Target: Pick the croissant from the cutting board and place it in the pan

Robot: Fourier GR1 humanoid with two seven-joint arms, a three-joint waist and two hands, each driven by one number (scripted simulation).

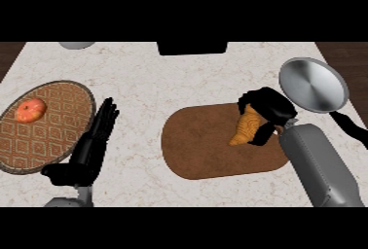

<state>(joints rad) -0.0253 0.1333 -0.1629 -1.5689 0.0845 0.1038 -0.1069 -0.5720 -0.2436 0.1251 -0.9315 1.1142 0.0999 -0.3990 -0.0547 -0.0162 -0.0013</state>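
Croissant (248,129) sits on the right part of the cutting board (208,146), w/ the right hand (269,107) curled over its upper end, fingers wrapped round it, pinching the pastry. Prob light, flaky, soft inside; crushes easily, crust could crumble, so best held across the thick middle, not by a thin tip. Surface looks dry, not slippery. Long axis runs approx top-right to bottom-left in the head view, slightly steep; lower tip points down-left toward board centre, upper end hidden under the hand. Can't tell if it's lifted off the board yet.

Pan (313,85) lies just up-right of the hand, near the board's right edge, dark handle trailing down-right; short carry, I'd judge.

Left hand (93,138) rests on the counter (179,73), fingers straight & together, beside a patterned plate (50,146) w/ a tomato-like fruit (31,110)
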